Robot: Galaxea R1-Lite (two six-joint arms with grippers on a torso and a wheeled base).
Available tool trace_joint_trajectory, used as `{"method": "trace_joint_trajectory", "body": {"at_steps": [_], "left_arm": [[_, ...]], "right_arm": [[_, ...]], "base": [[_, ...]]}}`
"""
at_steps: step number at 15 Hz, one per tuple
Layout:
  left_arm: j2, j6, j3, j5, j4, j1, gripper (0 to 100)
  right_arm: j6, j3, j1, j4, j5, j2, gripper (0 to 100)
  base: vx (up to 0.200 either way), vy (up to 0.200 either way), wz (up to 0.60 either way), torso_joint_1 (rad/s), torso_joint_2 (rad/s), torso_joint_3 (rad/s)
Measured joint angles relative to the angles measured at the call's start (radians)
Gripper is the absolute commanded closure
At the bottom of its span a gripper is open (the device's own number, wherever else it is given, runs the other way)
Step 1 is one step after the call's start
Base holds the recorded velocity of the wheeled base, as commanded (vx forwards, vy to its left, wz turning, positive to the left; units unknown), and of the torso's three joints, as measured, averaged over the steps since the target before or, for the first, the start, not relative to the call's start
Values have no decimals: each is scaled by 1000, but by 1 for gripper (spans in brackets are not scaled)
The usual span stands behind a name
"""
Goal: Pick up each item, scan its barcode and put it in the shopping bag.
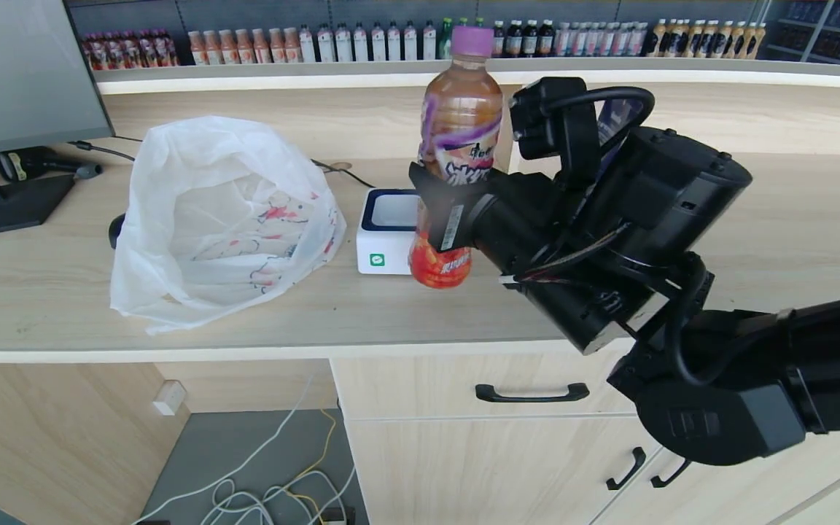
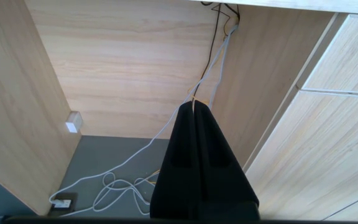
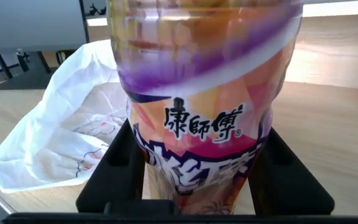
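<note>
My right gripper is shut on a drink bottle with a purple cap and a purple and orange label, holding it upright above the counter. The bottle hangs just right of the white barcode scanner, its base near the scanner's front right corner. In the right wrist view the bottle stands between the two black fingers. The white shopping bag lies open on the counter left of the scanner. My left gripper is shut, down below the counter in front of a wooden panel.
A monitor and its stand sit at the far left of the wooden counter. A shelf of bottles runs along the back. Drawers with black handles are under the counter, and loose cables lie on the floor.
</note>
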Motion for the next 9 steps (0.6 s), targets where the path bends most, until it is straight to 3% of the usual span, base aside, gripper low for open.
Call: {"method": "trace_joint_trajectory", "body": {"at_steps": [5,9], "left_arm": [[0,0,0,0,0,0,100],[0,0,0,0,0,0,100]], "right_arm": [[-13,-13,-117,10,48,20,100],[-15,-16,-128,7,49,21,100]], "base": [[0,0,0,0,0,0],[0,0,0,0,0,0]]}}
